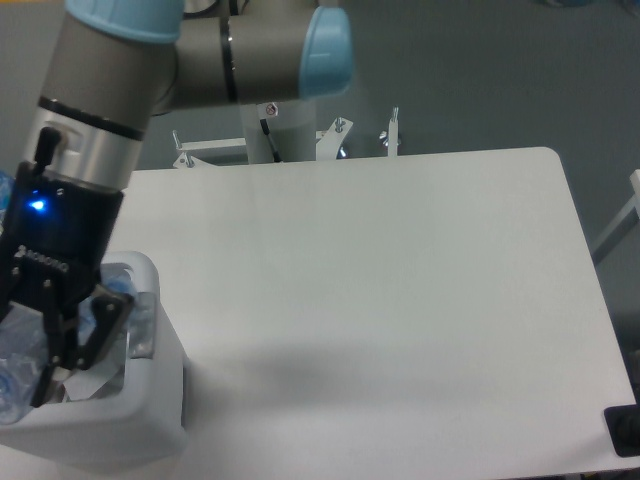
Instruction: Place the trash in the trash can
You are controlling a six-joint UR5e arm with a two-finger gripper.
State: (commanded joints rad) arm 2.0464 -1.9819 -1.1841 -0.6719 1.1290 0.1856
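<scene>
1. The fingers (45, 335) are clamped around the crushed bottle (25, 365). Dark finger links sit on either side of its clear, crinkled body at the far left edge of the view.
2. The bottle sits between the fingers and hangs over the open mouth of the trash can (150, 420). Its long axis runs down and toward the camera, with the lower end at the frame's left edge.
3. What matters for the drop is that the bottle is inside the line of the bin's thick rim, not over the desk (400, 300), so letting go here looks likely to land it in the bin.
4. Below the fingers, a scrap of white wrapper (95, 382) shows inside the bin.
5. Further out, the grey wrist glows with a blue light (38, 206), and the arm (200, 60) stretches back across the top of the view.
</scene>
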